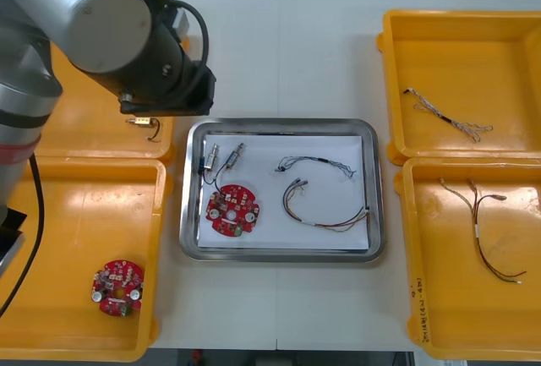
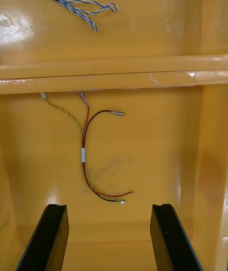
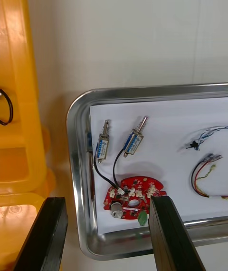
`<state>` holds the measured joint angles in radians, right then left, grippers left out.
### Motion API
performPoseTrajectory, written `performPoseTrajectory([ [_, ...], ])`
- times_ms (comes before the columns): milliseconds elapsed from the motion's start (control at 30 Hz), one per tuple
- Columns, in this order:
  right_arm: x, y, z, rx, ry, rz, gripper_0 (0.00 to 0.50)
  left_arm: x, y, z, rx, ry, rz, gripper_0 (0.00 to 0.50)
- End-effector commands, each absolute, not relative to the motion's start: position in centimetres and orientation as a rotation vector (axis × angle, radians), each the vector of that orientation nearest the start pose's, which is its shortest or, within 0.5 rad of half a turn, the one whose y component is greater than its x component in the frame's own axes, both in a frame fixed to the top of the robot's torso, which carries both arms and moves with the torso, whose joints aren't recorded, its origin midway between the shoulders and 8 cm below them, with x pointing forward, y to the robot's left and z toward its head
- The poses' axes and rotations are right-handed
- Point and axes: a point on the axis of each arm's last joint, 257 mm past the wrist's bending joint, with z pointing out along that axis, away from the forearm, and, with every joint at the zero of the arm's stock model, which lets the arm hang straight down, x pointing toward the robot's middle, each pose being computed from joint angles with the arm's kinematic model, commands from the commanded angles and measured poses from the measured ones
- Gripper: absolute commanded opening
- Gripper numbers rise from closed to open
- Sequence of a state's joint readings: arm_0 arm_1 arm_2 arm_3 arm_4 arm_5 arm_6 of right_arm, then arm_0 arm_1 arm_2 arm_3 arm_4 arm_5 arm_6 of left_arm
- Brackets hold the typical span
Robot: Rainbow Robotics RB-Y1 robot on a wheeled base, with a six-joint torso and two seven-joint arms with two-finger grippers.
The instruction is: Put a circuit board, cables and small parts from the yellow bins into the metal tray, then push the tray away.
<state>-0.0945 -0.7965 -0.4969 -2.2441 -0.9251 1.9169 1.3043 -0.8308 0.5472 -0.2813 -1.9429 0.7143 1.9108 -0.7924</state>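
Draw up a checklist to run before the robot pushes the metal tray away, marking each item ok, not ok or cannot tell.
1. The circuit board lies inside the metal tray: ok.
2. Two small metal parts lie inside the tray beside the board: ok.
3. The blue and white cable and the red and yellow cable lie inside the tray: ok.
4. The left gripper is open and empty, above the tray's left rim: ok.
5. The right gripper is open and empty over a yellow bin, away from the tray: ok.
6. The red and yellow cable's end is clear of the tray's right rim: cannot tell.
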Motion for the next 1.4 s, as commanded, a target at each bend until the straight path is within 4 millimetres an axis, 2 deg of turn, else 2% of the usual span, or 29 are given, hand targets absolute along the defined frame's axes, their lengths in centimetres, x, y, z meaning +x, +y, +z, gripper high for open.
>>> performPoseTrajectory([
  [33,35.5,-39.5,-12.7,0.073,2.579,0.0,0.5,47.8,16.8,-6.8,0.11,2.519,-0.166,0.5],
  [133,35.5,-38.4,-12.6,0.014,2.581,-0.006,0.5,47.5,18.2,-6.3,0.107,2.503,-0.174,0.5],
  [300,35.6,-35.8,-12.7,-0.111,2.586,-0.007,0.5,47.0,21.0,-6.7,0.082,2.51,-0.146,0.5],
  [333,35.6,-35.8,-12.7,-0.111,2.586,-0.007,0.5,47.0,21.0,-6.7,0.082,2.51,-0.146,0.5],
  [400,35.9,-34.0,-12.7,-0.19,2.591,0.015,0.5,46.7,22.7,-6.9,0.085,2.514,-0.121,0.5],
  [600,36.3,-31.1,-12.8,-0.321,2.598,0.035,0.5,46.1,26.0,-6.9,0.113,2.508,-0.057,0.5],
  [800,37.2,-27.7,-12.8,-0.478,2.584,0.022,0.5,44.7,29.8,-7.1,0.129,2.519,-0.014,0.5],
  [900,37.3,-26.7,-12.7,-0.523,2.58,0.02,0.5,44.2,30.7,-7.2,0.133,2.521,-0.001,0.5],
  [967,37.6,-25.0,-12.5,-0.606,2.564,0.012,0.5,43.2,32.5,-7.7,0.141,2.531,0.044,0.5],
  [1200,37.5,-20.8,-12.9,-0.825,2.534,-0.026,0.5,41.0,35.2,-8.4,0.117,2.554,0.079,0.5],
  [1400,37.1,-18.0,-13.6,-1.006,2.498,-0.089,0.5,39.2,36.3,-9.2,0.101,2.578,0.077,0.5],
])
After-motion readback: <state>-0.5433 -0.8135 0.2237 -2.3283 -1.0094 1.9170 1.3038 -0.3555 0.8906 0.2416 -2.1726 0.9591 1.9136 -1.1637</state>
